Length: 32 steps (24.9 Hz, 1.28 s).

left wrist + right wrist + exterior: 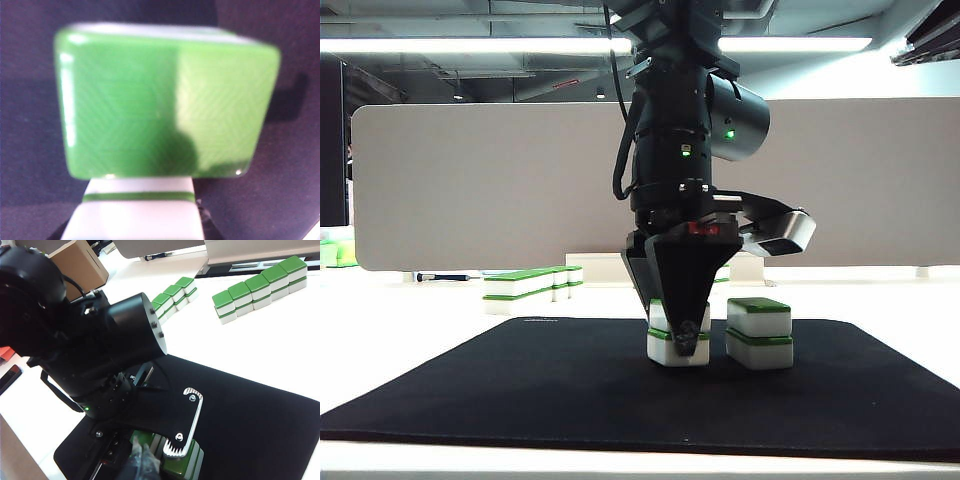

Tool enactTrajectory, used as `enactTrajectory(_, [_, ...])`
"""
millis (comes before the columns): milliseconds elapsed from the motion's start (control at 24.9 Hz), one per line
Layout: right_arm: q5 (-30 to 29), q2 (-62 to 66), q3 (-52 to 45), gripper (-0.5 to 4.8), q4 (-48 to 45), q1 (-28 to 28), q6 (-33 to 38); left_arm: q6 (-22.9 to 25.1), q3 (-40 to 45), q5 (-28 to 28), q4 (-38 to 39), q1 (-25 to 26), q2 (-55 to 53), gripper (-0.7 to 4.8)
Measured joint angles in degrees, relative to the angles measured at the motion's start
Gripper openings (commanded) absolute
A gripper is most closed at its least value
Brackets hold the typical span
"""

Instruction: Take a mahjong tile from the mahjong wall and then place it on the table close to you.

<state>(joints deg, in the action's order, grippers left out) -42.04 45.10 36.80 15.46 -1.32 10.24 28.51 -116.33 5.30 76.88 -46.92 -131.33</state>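
My left gripper (680,340) points straight down over the black mat (570,390) on the white table (400,320). It is shut on a two-high stack of mahjong tiles (658,316), white with green tops. The left wrist view shows that stack (140,220) between dark fingers (205,227), with the neighbouring stack's green top (165,100) filling the frame. The mahjong wall (530,285) runs obliquely at the back left; it also shows in the right wrist view (175,296). My right gripper (142,462) hangs blurred to the right of the left arm, fingertips together.
A second two-high stack (759,333) stands on the mat just right of the held stack. Another row of tiles (260,285) lies near the grey-beige divider panel (470,180). A cardboard box (80,262) sits beyond the left arm. The left wrist camera (780,235) overhangs the second stack.
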Motion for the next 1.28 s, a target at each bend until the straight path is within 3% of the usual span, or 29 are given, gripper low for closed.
enactTrajectory(923, [0.0,0.0,0.0,-0.01,0.0,0.0,0.0,0.0,1.0,0.7,-4.7,-2.1,0.5,2.2])
enactTrajectory(963, [0.0,0.0,0.0,-0.01,0.0,0.0,0.0,0.0,1.0,0.7,-4.6,-2.1,0.5,2.35])
enactTrajectory(1003, [0.0,0.0,0.0,-0.01,0.0,0.0,0.0,-0.1,1.0,0.7,-4.6,-2.1,0.5,3.23])
enactTrajectory(1283, [0.0,0.0,0.0,-0.01,0.0,0.0,0.0,-1.6,1.2,0.7,-3.3,-2.1,0.2,3.53])
